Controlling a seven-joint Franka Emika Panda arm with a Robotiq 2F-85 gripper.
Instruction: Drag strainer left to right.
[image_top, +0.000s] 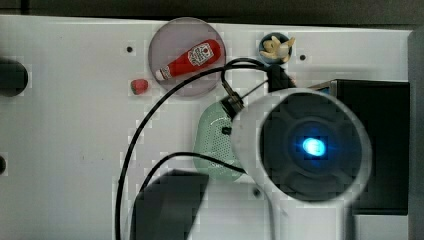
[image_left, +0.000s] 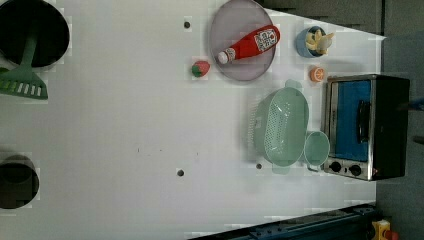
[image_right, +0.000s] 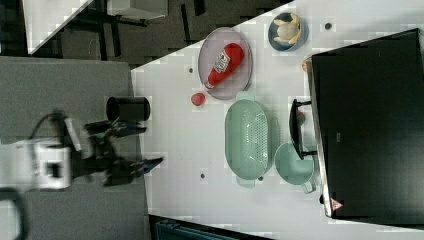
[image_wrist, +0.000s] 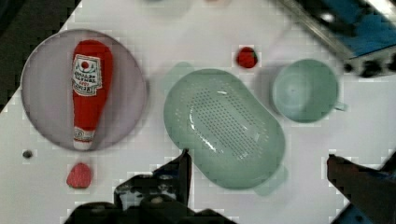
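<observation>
In the left view, bare tabletop (image_left: 125, 130) opens at the strainer's (image_left: 282, 125) left, while cup (image_left: 316, 148) and toaster oven (image_left: 365, 127) crowd its right, plate (image_left: 242, 42) above.

Claw (image_wrist: 259, 163) is hanging with fingers spread wide apart, gripping nothing; in the right view the arm (image_right: 45, 165) is reaching in from the right view's left, claw (image_right: 137, 145) pointing toward the right view's right, fingers parted.
</observation>
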